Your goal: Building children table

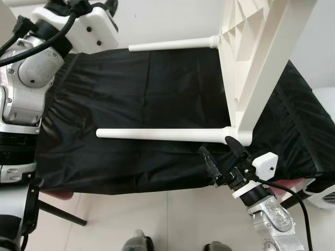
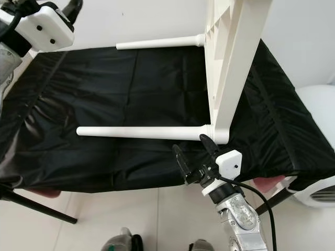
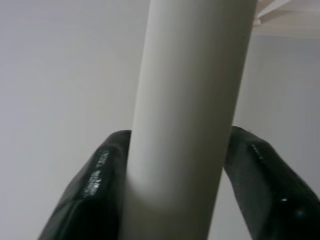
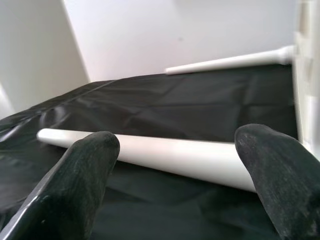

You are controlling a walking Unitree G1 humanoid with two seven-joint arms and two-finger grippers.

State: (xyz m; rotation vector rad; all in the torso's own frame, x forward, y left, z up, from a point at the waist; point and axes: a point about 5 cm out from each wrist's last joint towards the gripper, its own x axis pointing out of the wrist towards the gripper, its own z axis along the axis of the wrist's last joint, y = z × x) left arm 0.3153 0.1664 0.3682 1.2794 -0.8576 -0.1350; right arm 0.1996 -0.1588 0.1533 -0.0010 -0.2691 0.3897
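A white children's table top stands on its edge at the right of a black cloth-covered surface. Two white legs point left from it: a near leg lying low over the cloth and a far leg. My right gripper is open just in front of the near leg's base, both fingers on the near side of the leg and apart from it. My left arm is raised at the upper left. Its gripper is shut on another white table leg.
The cloth-covered surface ends in a front edge close to me, with black frame struts below it and pale tiled floor underneath. A white rounded appliance stands at the right. A white wall backs the surface.
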